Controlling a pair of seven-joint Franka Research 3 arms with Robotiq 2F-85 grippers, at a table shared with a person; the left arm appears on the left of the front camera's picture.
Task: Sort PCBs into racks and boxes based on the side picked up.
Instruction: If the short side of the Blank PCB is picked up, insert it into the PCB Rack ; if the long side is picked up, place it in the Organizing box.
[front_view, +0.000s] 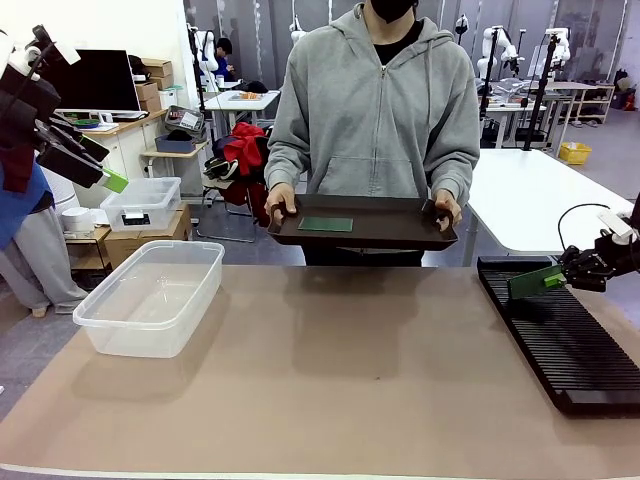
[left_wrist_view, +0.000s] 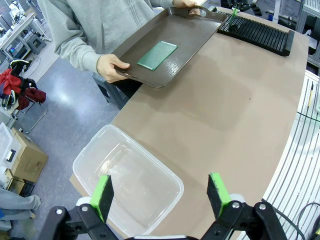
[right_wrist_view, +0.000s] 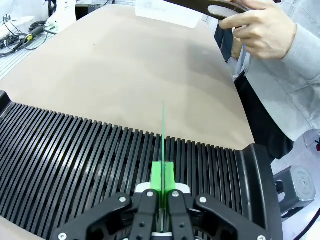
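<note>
**A:** What is the counter (front_view: 330, 385) like?

**B:** It is a smooth, matte tan sheet. Along its right edge lies the rack (front_view: 575, 345), which is long, flat and black. Many narrow parallel slots run across its width inside a solid rim.

**A:** And the boards?

**B:** The first PCB (left_wrist_view: 157, 55) is a thin green rectangle with a finely speckled face. It lies flat in the left half of a dark brown tray (left_wrist_view: 192, 30). The tray is glossy, with rounded corners, a raised rim and cut-out handles. A person in a grey hooded top holds it by both ends at the counter's far edge, with the person's hands (front_view: 283, 203) curled over the rim.

**A:** The other one?

**B:** The second PCB (front_view: 533, 282) is clamped in the right gripper (right_wrist_view: 163, 172), with a green pad pressed against each face. In the right wrist view it is a hair-thin green line, edge-on and upright over the slots. In the front view it tilts above the rack's far end. I cannot tell whether its lower edge touches a slot.

**A:** And the left side?

**B:** The left gripper (left_wrist_view: 162, 192) has its fingers spread wide apart and is raised above the counter's left edge. Below it sits the tub (front_view: 150, 300), made of clear, translucent plastic. It is rectangular, with rounded corners and a rolled rim, and it stands at the left edge near the far corner.
</note>
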